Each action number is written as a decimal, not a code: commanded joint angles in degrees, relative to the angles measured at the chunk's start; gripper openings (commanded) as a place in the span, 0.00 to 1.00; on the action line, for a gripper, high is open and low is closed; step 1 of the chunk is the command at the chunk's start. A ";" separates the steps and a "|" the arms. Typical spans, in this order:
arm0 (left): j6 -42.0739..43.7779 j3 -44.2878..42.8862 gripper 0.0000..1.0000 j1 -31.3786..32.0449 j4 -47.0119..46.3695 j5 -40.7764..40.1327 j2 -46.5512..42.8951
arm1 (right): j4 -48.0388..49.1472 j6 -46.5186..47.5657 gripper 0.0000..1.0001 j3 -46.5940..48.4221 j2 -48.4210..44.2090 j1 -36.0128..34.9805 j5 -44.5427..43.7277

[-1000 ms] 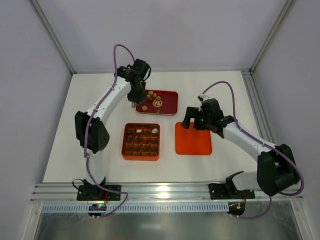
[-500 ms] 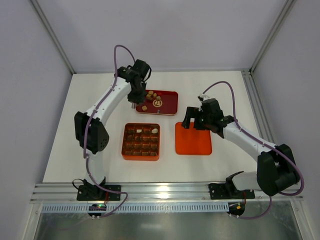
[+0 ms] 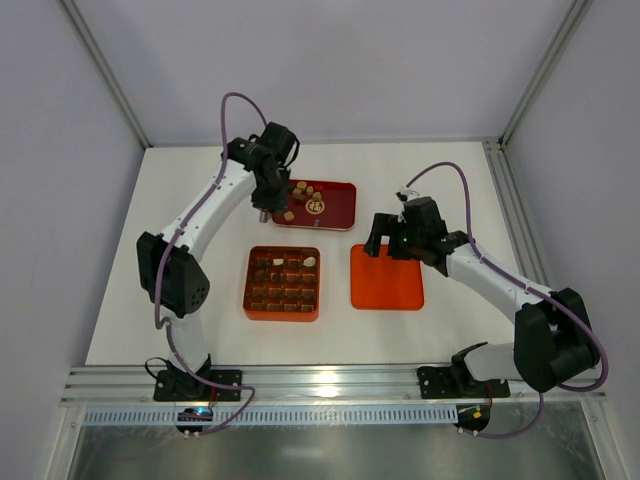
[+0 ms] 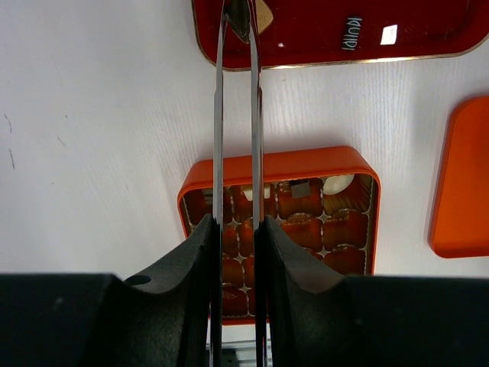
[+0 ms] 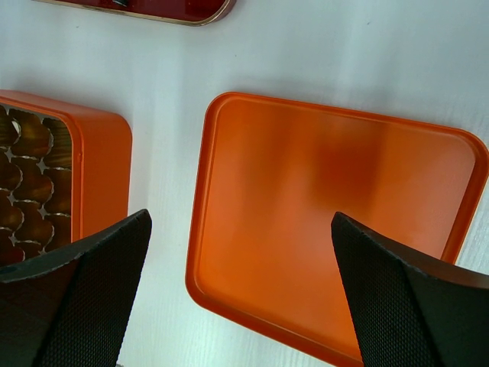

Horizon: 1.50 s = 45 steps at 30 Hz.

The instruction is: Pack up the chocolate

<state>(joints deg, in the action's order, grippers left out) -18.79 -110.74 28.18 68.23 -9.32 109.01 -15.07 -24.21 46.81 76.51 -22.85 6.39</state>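
On my far left the table (image 3: 122, 322) has bare white room between its edge and the left arm, whose elbow leans out that way. The left gripper (image 3: 264, 208) hangs over the near-left corner of the red tray (image 3: 340, 215). Its thin blades are drawn narrow on a dark piece (image 4: 238, 18) pinched at the tips. More of the chocolate (image 3: 303, 191) lies loose in the tray's left half, with one tan piece just beside the blades.

Nearer me sits the orange box (image 3: 282, 314), a strip of bare table apart from the tray. A cream piece (image 3: 310, 262) fills its far-right cell and a dark square sits in the cell beside it. I cannot read the other cells clearly.

Right of the box, with a clear lane between, the orange lid (image 3: 390, 290) lies flat. The right gripper (image 3: 383, 238) hovers over the lid's far-left part, jaws wide, with nothing between them. Past it, open table runs to the metal rail (image 3: 508, 205) along the right edge.
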 commanded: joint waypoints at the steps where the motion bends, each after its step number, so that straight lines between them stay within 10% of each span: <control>1: 0.24 1.31 0.28 0.38 0.07 0.97 -4.51 | 1.01 -0.84 1.00 0.48 -2.15 0.18 -1.21; 45: -6.52 30.22 0.29 10.92 -1.08 7.04 -35.18 | -0.13 -4.45 1.00 0.48 -3.47 0.09 -5.78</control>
<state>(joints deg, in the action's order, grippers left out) -23.86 -82.15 38.22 67.99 -3.84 76.55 -15.66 -27.81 46.81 74.59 -22.76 2.35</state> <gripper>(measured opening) 0.295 0.996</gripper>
